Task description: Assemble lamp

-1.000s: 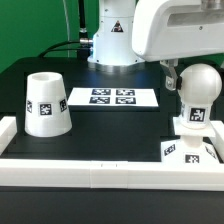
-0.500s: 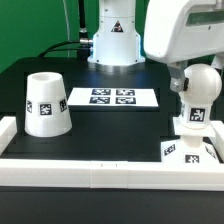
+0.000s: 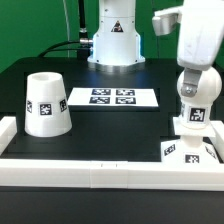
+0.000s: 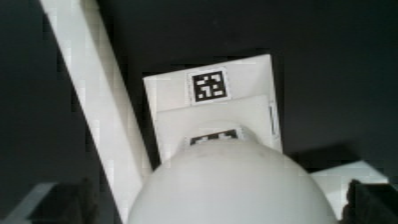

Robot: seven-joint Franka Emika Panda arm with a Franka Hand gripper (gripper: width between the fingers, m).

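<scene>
The round-headed bulb stands upright in the flat square base at the exterior view's right, against the front rail. My gripper is directly above the bulb's head, jaws open, a finger on each side and not touching it. In the wrist view the bulb's head fills the space between my dark fingers, with the gripper centred over it and the base's tags beyond. The tapered shade stands alone, mouth up, at the exterior view's left.
The marker board lies flat at the middle back. Long white rail blocks run along the front and the sides; one shows in the wrist view beside the base. The arm's pedestal stands behind.
My wrist has turned, while the gripper has stayed at about the same height over the bulb's head. The bulb, base and shade have not moved.
</scene>
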